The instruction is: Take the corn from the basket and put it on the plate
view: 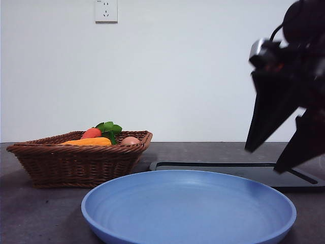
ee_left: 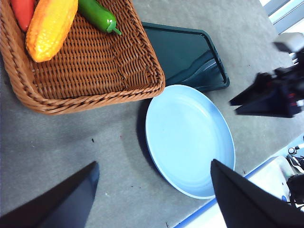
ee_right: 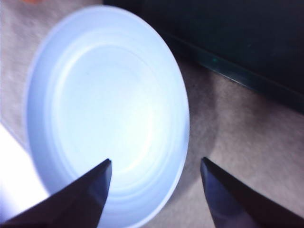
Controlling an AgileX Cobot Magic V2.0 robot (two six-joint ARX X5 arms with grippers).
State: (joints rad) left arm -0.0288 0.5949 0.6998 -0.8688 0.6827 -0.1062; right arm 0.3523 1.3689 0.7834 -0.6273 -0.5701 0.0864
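Note:
The corn point(view: 89, 142) point(ee_left: 50, 26), a bumpy orange-yellow cob, lies in the brown wicker basket point(view: 76, 162) point(ee_left: 95, 61) beside a carrot. The light-blue plate point(view: 188, 213) point(ee_left: 190, 137) point(ee_right: 104, 109) sits bare in front of the basket. My right gripper point(view: 263, 160) point(ee_right: 156, 164) hangs open and holds nothing, low over the plate's right edge and the table beside it. It also shows as a dark shape in the left wrist view, the right gripper point(ee_left: 270, 95). My left gripper point(ee_left: 152, 190) is open and holds nothing, high above the table near the plate and short of the basket.
A flat black tray point(view: 228, 166) point(ee_left: 183, 52) point(ee_right: 247, 38) lies behind the plate, next to the basket. The basket also holds a red-orange carrot point(view: 91, 133) point(ee_left: 21, 12), a green pepper point(ee_left: 97, 14) and a pale round item point(view: 130, 140). The table's edge runs close to the plate.

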